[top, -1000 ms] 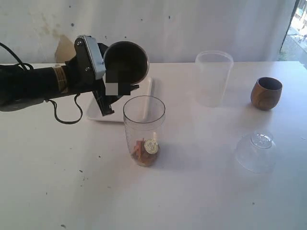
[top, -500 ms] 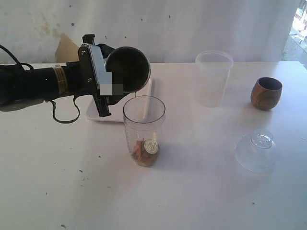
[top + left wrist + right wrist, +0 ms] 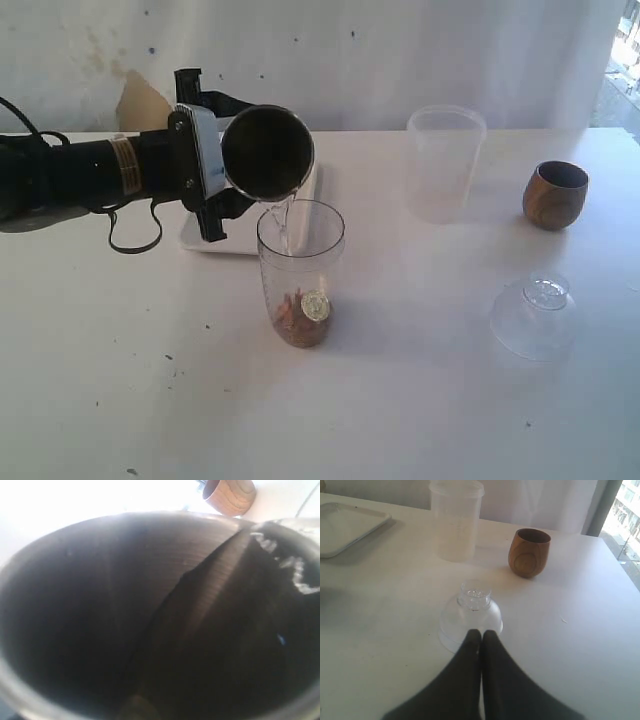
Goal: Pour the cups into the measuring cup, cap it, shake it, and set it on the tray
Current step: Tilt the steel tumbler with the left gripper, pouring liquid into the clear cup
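My left gripper [image 3: 225, 175] is shut on the steel tumbler [image 3: 266, 152], tipped on its side just above the measuring cup [image 3: 300, 270]. A thin stream of clear liquid [image 3: 282, 215] falls from the tumbler's rim into the measuring cup, which holds brown bits and a round pale piece at its bottom. The left wrist view is filled by the tumbler's dark inside [image 3: 150, 620]; the jaws are hidden there. The brown wooden cup [image 3: 555, 194] [image 3: 529, 552] stands upright at the far right. The white tray [image 3: 215, 238] lies behind the tumbler. My right gripper [image 3: 481, 634] is shut and empty, near the clear dome lid [image 3: 471, 617].
A frosted translucent container [image 3: 445, 163] [image 3: 456, 520] stands upright at the back, between the tray and the wooden cup. The clear dome lid [image 3: 533, 315] rests on the table at the front right. The left arm's cable [image 3: 130, 240] hangs in a loop just below the arm.
The left gripper has tipped the steel tumbler further over the measuring cup, and liquid now runs from its rim. The right arm has not moved.
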Tool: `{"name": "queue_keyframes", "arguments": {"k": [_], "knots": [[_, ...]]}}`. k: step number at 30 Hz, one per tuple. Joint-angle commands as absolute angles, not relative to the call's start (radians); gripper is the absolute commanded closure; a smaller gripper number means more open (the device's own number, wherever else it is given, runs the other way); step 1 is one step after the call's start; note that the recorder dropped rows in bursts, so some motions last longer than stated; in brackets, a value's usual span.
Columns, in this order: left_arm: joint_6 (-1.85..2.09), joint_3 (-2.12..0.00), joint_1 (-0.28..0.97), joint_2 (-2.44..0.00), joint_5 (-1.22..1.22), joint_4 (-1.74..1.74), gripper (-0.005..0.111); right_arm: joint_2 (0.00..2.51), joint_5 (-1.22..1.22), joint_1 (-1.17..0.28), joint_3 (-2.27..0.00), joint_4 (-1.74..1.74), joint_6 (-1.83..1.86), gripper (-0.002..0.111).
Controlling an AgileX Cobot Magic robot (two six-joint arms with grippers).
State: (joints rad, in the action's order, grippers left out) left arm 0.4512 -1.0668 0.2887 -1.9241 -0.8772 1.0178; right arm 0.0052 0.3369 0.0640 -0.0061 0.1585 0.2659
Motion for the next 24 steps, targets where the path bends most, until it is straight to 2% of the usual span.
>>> {"name": "queue_keyframes", "arguments": {"k": [1,24], "knots": [[0.525,-1.084,0.292,-1.909,-0.923,0.947,0.107,0.000,0.336,0.062,0.000,0.160,0.274,0.108],[0.745,-1.084,0.292,-1.909,-0.926,0.873,0.107,0.000,0.336,0.062,0.000,0.160,0.274,0.108]]}}
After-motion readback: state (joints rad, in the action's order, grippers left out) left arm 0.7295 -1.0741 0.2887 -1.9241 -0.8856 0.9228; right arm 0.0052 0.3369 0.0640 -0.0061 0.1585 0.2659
